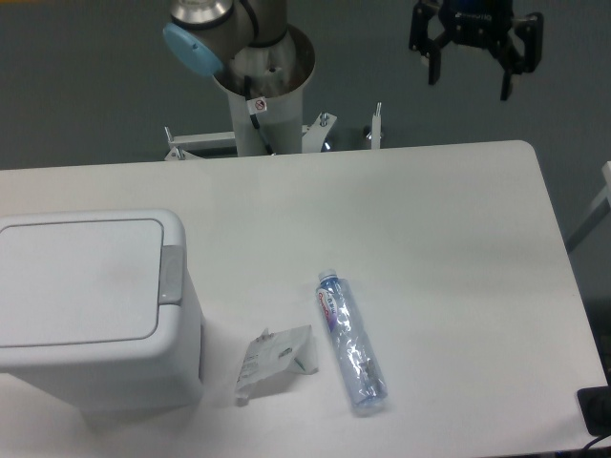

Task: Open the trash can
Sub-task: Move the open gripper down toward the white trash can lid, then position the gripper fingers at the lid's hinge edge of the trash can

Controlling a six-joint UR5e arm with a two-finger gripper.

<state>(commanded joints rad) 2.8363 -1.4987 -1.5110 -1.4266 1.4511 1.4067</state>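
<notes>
White table [430,239] holds bottle [351,342], label unreadable.

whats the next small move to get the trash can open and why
Probably swing the tool left and down toward the grey latch on the trash can. The lid is shut flat, and the open tool hangs high at the far right, nowhere near it.

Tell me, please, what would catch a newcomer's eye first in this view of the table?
Probably the big white trash can at the table's left front, lid shut, grey latch on its right edge. Next, the clear plastic bottle lying on its side right of it, a crumpled wrapper between them. The gripper hangs open beyond the table's far right edge.
</notes>
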